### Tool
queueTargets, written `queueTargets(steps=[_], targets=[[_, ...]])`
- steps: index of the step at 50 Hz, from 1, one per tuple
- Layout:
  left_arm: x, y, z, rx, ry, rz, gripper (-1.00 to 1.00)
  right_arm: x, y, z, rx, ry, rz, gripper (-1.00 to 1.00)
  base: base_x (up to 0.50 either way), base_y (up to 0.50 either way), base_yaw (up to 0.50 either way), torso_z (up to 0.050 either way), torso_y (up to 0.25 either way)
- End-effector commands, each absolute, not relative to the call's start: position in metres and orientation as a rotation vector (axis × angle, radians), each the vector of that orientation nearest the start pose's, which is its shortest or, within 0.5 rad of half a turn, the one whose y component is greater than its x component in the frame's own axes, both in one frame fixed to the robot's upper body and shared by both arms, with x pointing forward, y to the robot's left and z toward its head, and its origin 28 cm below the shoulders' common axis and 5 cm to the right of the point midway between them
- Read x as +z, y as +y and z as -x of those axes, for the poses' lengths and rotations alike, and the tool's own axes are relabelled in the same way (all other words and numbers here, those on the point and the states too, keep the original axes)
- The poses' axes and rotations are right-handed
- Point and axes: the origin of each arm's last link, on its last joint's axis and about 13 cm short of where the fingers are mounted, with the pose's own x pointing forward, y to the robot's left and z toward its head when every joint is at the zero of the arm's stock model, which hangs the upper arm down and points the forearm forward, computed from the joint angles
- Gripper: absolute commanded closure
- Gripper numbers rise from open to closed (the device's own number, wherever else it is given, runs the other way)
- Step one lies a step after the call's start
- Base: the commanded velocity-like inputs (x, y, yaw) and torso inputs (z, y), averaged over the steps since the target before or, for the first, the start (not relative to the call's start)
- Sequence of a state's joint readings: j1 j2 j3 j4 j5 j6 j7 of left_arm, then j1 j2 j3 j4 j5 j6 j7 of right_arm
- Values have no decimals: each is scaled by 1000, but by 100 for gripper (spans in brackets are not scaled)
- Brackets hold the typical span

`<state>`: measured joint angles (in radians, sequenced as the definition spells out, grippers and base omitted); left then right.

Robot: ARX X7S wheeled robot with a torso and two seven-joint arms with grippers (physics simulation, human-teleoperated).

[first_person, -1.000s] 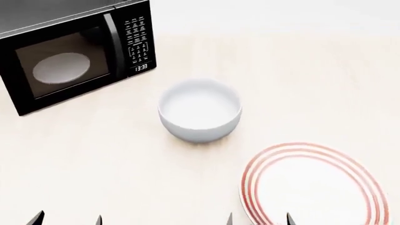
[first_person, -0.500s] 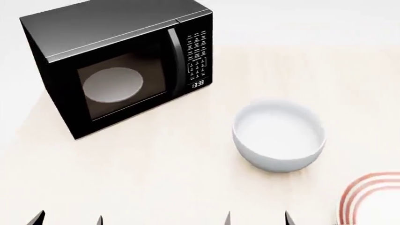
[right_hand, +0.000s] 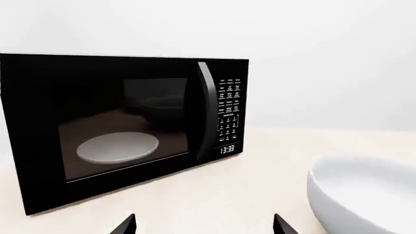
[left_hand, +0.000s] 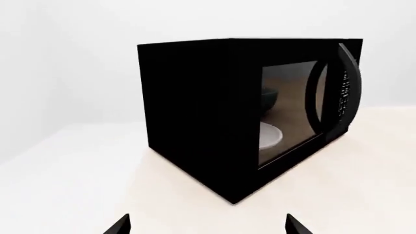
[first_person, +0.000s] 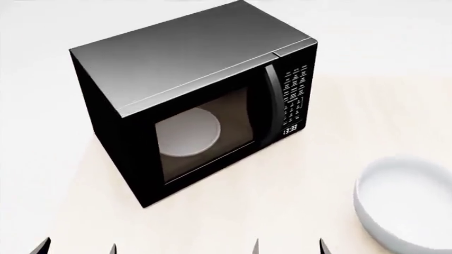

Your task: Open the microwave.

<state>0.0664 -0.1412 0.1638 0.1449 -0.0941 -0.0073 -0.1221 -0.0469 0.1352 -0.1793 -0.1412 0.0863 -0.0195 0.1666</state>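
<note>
Head view shows the microwave [first_person: 194,100] standing on a pale wooden table [first_person: 297,185], turned at an angle so its grey top and its front both face the camera. Its door is shut; the glass window shows the white round turntable [first_person: 187,132] inside. A vertical black handle [first_person: 272,103] runs along the door's edge next to the keypad [first_person: 295,98], and the clock under the keys reads 13:33. A white bowl [first_person: 409,203] sits on the table beside the microwave's keypad side, apart from it and cut off by the picture's edge.

Only dark fingertips of each gripper poke into the bottom of the head view: the left gripper [first_person: 78,247] and the right gripper [first_person: 289,246] both have their tips spread wide, with nothing between them, and both are well clear of the microwave.

From the left wrist camera, the microwave's black side wall [left_hand: 201,117] stands near the middle of the frame, with the door window seen obliquely. From the right wrist camera, the microwave front faces the lens, handle [right_hand: 206,109] upright, with the bowl [right_hand: 364,192] close by.
</note>
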Motion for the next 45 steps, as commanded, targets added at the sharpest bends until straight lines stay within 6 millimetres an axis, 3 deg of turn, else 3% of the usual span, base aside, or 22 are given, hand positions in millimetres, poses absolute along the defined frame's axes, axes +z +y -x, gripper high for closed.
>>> queueTargets(steps=[1,18,23,45], targets=[[27,202,-194,-61,-55,-27,-100,29,-90,-200,32,-90,13,-100,477,348,0,0,0],[28,202,-197,-38,-37,-9,-100,25,-89,-203,29,-85,5,-100,489,145,0,0,0],[27,202,-197,-38,-40,-23,-100,27,-88,-203,25,-87,0,-100,67,0,0,0,0],[30,202,-195,-36,-49,-18,-100,33,-87,-197,32,-107,24,-100,0,0,0,12,-246]])
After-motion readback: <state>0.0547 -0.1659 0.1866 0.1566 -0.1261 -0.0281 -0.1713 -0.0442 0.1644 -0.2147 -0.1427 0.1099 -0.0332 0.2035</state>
